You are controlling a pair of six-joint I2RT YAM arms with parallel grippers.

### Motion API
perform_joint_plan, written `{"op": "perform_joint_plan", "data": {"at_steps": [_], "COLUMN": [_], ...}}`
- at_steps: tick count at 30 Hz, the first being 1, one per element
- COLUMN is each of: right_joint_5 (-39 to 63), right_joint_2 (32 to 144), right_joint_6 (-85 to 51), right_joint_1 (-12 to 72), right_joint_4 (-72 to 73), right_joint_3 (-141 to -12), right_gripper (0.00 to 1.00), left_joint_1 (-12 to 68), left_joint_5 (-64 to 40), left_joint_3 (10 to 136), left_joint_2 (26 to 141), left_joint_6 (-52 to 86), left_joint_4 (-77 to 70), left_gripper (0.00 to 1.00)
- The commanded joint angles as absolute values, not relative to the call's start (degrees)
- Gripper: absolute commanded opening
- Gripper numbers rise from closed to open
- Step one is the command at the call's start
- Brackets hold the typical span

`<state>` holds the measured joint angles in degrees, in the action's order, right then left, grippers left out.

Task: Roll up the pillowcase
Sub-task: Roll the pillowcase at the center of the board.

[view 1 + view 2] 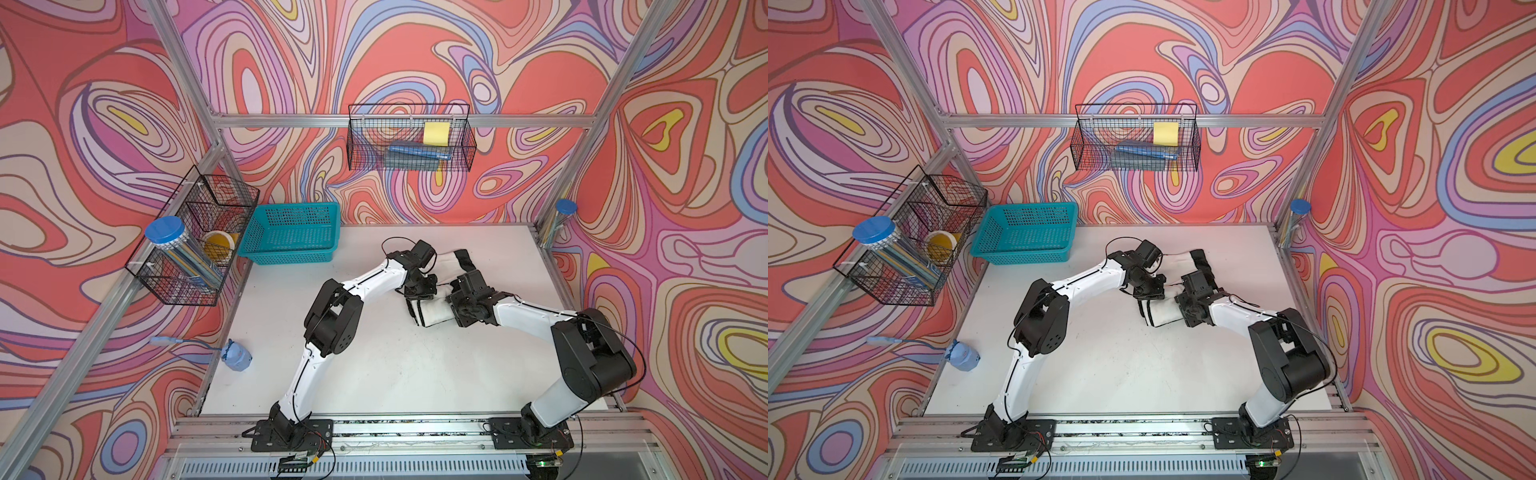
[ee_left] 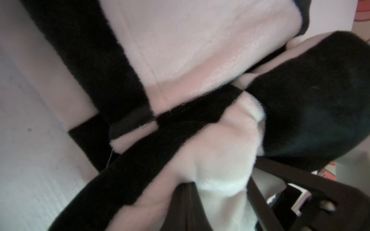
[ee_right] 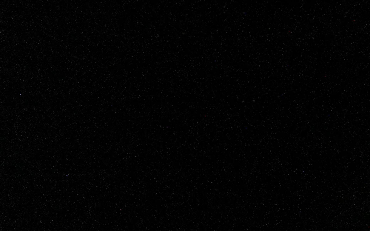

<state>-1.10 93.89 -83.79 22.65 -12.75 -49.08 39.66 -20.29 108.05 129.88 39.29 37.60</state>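
Pillowcase [image 1: 434, 315] sits centre-right on the table [image 1: 374, 365], with one arm on each end. The rolled part is the fat white bundle on the near side. Its long axis runs roughly left-right, and the layered end face shows at the left end. The loose tail [image 1: 455, 257] leads off toward the far side and ends in a black square at its far-right tip.

Left gripper [image 1: 420, 293] is on the roll's left end, jaws together on a fold of white plush. The left wrist view shows that fold pinched at the fingers [image 2: 178, 208]. Right gripper [image 1: 454, 301] is down on the roll's right end. You can't tell whether it's apart or clamped: its tips are hidden under the wrist in both top views, and the right wrist view is all black.

What matters: the unrolled cloth lies far of both claws, so I'd judge the next turn goes toward the far side, square to the roll axis. Both arms are equally close. Keep them level or the roll will likely cone.

Room: there's bare table beyond the tail up to the back edge. The table's back edge is the closest limit to the tail. Teal basket [image 1: 291, 237] is far-left, well apart.
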Motion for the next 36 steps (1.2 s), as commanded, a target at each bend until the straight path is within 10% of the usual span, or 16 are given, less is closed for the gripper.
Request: {"op": "perform_joint_plan", "data": {"at_steps": [1,8,16,36], "right_joint_5": [-5.6,-1.2,1.2,6.7], "right_joint_2": [94.6,82.6,68.3,98.5], "right_joint_6": [-84.1,-79.2,-78.3,-63.9], "right_joint_1": [23.4,23.5,22.6,8.1], "right_joint_4": [-16.4,-38.4,-60.9,-59.3], "right_joint_3": [-49.1,-46.3,-47.7,-79.4], "right_gripper": [0.41,0.37,0.40,0.39], "left_joint_1": [39.7,37.0,37.7,38.7], "left_joint_5": [-22.0,-20.5,-24.2,-25.9], "left_joint_3": [106.0,101.8,99.4,103.2], "left_joint_2": [128.7,121.4,122.5,125.4], "left_joint_6": [39.5,37.1,36.8,35.0], "left_joint_4": [38.7,39.0,36.8,38.9], "left_gripper": [0.00,0.43,0.44,0.42]}}
